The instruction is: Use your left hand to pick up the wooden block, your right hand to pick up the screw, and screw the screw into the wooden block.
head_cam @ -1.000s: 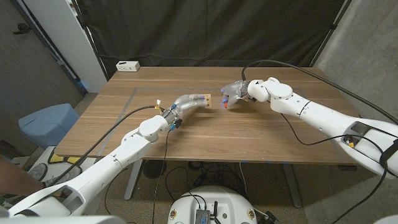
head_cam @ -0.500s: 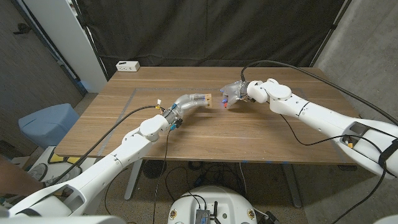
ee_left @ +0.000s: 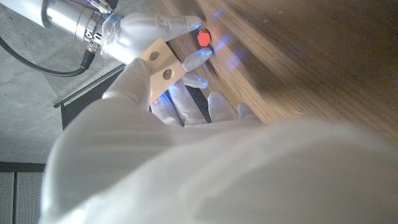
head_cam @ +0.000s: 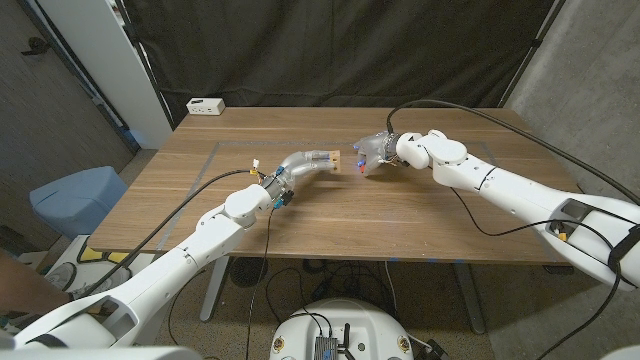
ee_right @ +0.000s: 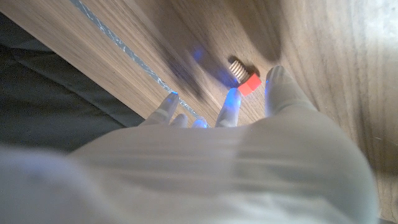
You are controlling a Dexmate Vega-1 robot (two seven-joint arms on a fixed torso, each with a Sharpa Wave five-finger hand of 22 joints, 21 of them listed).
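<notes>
The main risk is the screw [ee_right: 244,78] slipping or tilting as the right hand [head_cam: 375,152] closes on it, because it sits out at the fingertips [ee_right: 231,99] and not deep in the hand, so its threads could miss a hole. The left hand [head_cam: 312,161] grips the wooden block [ee_left: 157,62] above the table [head_cam: 400,215], holes facing the other hand. The red-headed screw lies on the table between the open right fingers, not yet gripped, just beside the block but apart from it.
</notes>
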